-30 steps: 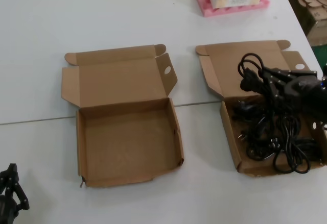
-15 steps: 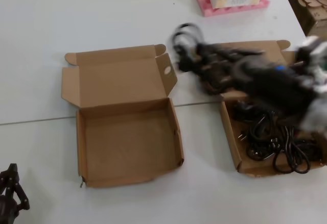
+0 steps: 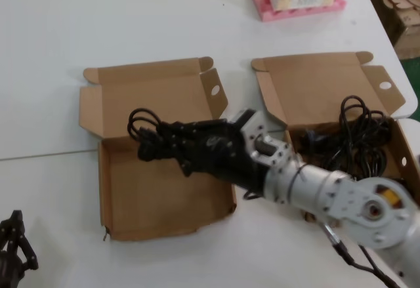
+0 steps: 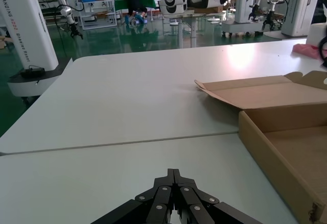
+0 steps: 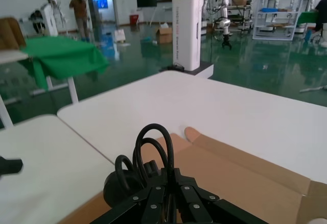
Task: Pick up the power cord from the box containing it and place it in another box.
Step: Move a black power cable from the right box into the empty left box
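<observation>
The left gripper is parked at the near left table edge, its fingers pressed together on nothing. The left-hand box, the one with the ragged front wall, lies open. Above its back portion the power cord is held clamped in the right gripper, loops projecting past the fingertips; whether the cord touches the box floor cannot be judged. The right arm is stretched across from the right-hand box, in which a tangle of black cables is seen.
</observation>
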